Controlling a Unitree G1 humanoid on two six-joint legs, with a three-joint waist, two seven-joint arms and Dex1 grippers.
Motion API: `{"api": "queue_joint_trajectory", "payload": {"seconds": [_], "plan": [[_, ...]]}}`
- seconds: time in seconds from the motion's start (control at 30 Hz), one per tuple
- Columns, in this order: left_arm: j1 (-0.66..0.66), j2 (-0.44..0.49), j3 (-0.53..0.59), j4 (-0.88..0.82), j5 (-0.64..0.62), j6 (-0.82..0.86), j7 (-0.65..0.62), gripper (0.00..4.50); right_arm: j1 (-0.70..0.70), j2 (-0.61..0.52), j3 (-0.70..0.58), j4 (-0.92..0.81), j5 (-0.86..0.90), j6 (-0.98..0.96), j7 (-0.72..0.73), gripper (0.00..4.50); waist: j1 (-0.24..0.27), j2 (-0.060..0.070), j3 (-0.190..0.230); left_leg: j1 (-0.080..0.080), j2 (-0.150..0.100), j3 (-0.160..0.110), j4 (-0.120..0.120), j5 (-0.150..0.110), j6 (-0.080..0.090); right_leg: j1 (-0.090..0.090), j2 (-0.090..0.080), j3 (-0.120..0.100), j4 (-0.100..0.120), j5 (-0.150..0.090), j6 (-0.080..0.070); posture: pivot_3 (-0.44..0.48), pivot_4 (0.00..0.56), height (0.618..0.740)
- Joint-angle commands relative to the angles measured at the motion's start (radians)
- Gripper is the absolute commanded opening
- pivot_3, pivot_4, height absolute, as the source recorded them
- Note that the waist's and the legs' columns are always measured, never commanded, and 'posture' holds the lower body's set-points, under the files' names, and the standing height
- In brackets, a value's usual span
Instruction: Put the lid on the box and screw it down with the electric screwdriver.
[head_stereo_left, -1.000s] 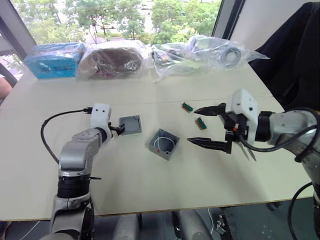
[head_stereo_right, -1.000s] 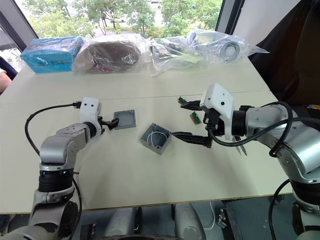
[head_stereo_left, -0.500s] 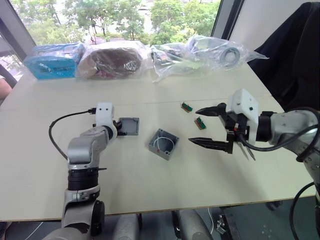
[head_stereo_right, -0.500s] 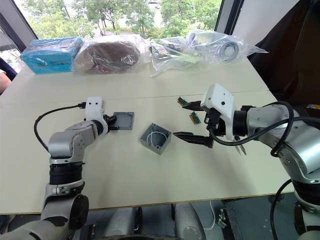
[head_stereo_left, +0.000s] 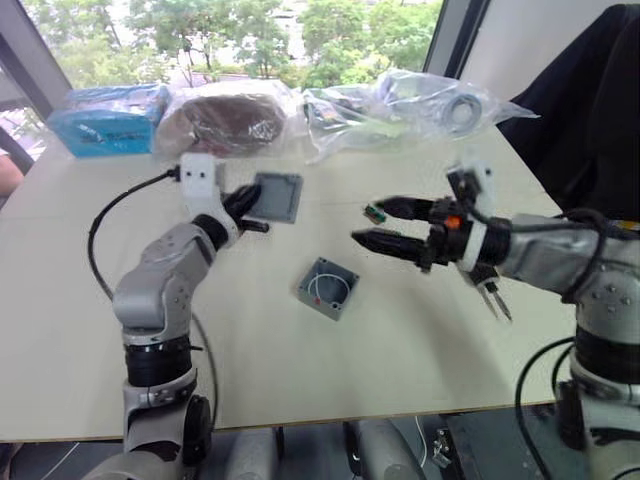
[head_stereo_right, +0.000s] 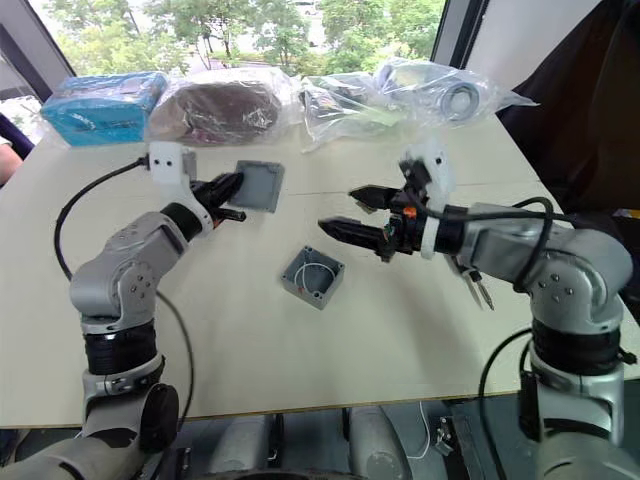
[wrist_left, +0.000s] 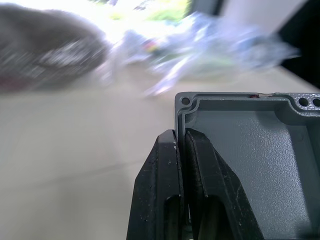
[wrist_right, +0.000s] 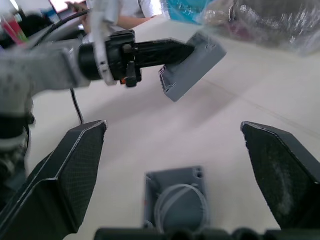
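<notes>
left arm raised with fingers (wrist_left: 200, 170) pinched together, right arm stretched inward, fingers (head_stereo_left: 385, 243) spread wide

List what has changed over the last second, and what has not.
The left tool has taken hold of the lid by its edge and lifted it off the table; a second ago the lid lay flat. The right tool, open and empty, has swung inward and now hovers above the table beyond the box. The box with its white wire loop and the plastic bags at the far edge have not moved.
</notes>
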Motion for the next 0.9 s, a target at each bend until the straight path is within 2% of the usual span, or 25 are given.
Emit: {"api": "queue_joint_trajectory", "payload": {"seconds": [0.03,0.17,0.33,0.6,0.77,0.8,0.87,0.9], "plan": [[0.012,0.006,-0.058,-0.072,-0.036,-0.076,-0.05,0.03,-0.044,0.103,-0.022,0.088,0.263,-0.003,-0.304,4.5,-0.003,0.0,0.0,0.0,0.0,0.0,0.0,0.0,0.0,0.0,0.0,0.0,0.0,0.0,0.0,0.0,0.15,0.74],[0.007,0.003,-0.079,-0.066,-0.047,-0.103,-0.049,0.03,-0.04,0.121,0.022,0.133,0.457,-0.064,-0.524,4.5,-0.002,0.0,0.0,-0.001,0.0,0.0,0.0,0.0,0.0,0.0,0.0,0.0,0.0,0.0,0.0,0.0,0.15,0.74],[-0.001,0.005,-0.091,-0.059,-0.054,-0.121,-0.039,0.03,-0.028,0.118,0.082,0.132,0.628,-0.174,-0.68,4.5,-0.005,0.0,0.0,-0.001,0.0,0.0,0.0,0.0,0.0,0.0,0.0,0.0,-0.001,0.0,0.0,0.0,0.15,0.74],[0.001,0.013,-0.112,-0.066,-0.064,-0.125,-0.029,0.0,-0.014,0.082,0.153,0.093,0.729,-0.273,-0.749,2.26,-0.004,0.0,0.0,-0.001,0.0,0.0,0.0,0.0,0.0,-0.001,0.001,0.0,-0.001,-0.001,-0.001,0.0,0.15,0.74],[0.002,0.021,-0.112,-0.069,-0.08,-0.103,-0.014,0.0,-0.018,0.057,0.172,0.082,0.736,-0.303,-0.739,0.35,-0.004,0.0,0.0,-0.001,0.0,0.0,0.0,0.0,0.0,-0.001,0.001,0.0,-0.001,-0.001,-0.001,0.0,0.15,0.74],[0.002,0.023,-0.112,-0.069,-0.084,-0.096,-0.013,0.0,-0.018,0.054,0.174,0.081,0.737,-0.309,-0.737,0.17,-0.005,0.0,0.0,-0.001,0.0,0.0,0.0,0.0,0.0,-0.001,0.001,0.0,-0.001,-0.002,-0.002,0.0,0.15,0.74],[0.01,0.048,-0.116,-0.073,-0.09,-0.067,-0.026,0.0,-0.028,0.036,0.165,0.062,0.68,-0.307,-0.685,0.16,-0.005,0.0,0.0,-0.001,0.0,0.0,0.0,0.0,0.0,-0.001,0.001,0.001,-0.001,-0.002,-0.002,0.0,0.15,0.74],[0.02,0.081,-0.122,-0.072,-0.089,-0.059,-0.054,0.33,-0.039,0.011,0.158,0.03,0.594,-0.304,-0.62,0.16,-0.005,0.0,0.0,-0.001,0.0,0.0,0.0,0.0,0.0,-0.001,0.001,0.0,-0.001,-0.002,-0.002,0.0,0.15,0.74]]}}
